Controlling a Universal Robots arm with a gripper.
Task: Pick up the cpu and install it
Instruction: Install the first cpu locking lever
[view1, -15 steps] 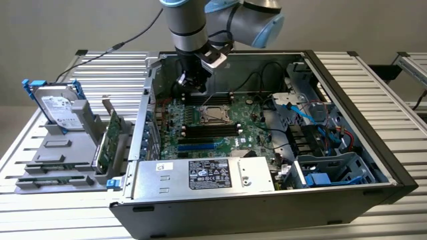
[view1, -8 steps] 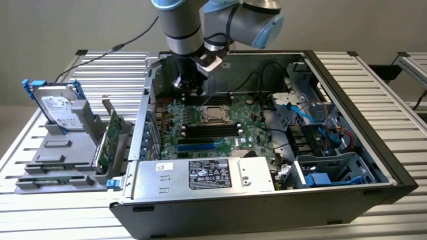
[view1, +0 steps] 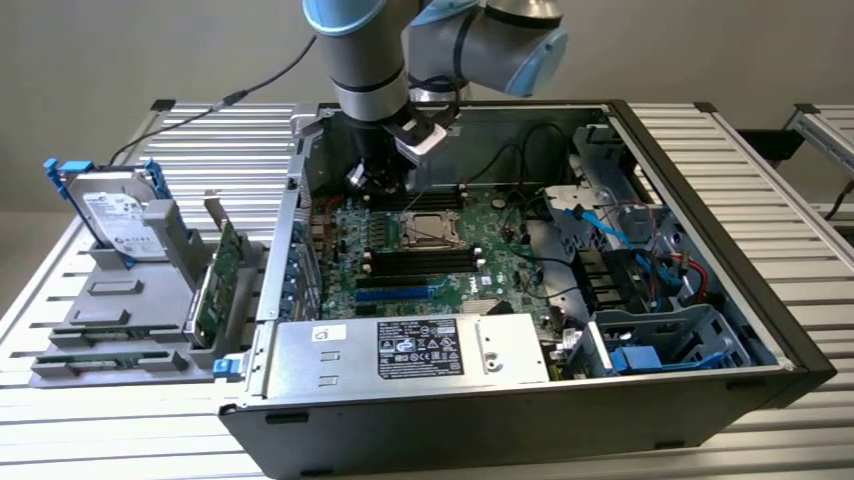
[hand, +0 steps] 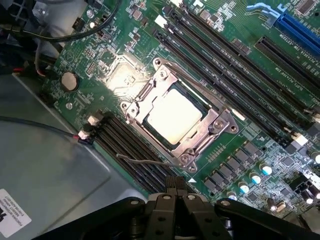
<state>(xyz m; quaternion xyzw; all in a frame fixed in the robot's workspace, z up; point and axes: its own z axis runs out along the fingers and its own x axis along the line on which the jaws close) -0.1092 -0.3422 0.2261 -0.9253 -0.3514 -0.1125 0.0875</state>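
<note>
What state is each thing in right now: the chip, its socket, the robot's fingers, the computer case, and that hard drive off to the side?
cpu: seated in the socket, not held.
Socket frame: down around the chip.
Gripper: fingers shut, empty, hanging above the motherboard.
Computer case: lying on its side, open.
Hard drive: upright in the grey holder, outside the case.

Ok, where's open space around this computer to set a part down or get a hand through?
Bare slatted table borders the open case on the exterior view's right and in front of it. The tool hangs inside, above the cpu in its socket. It is crowded with cables near the drive bays, and the parts stand has empty slots.
</note>
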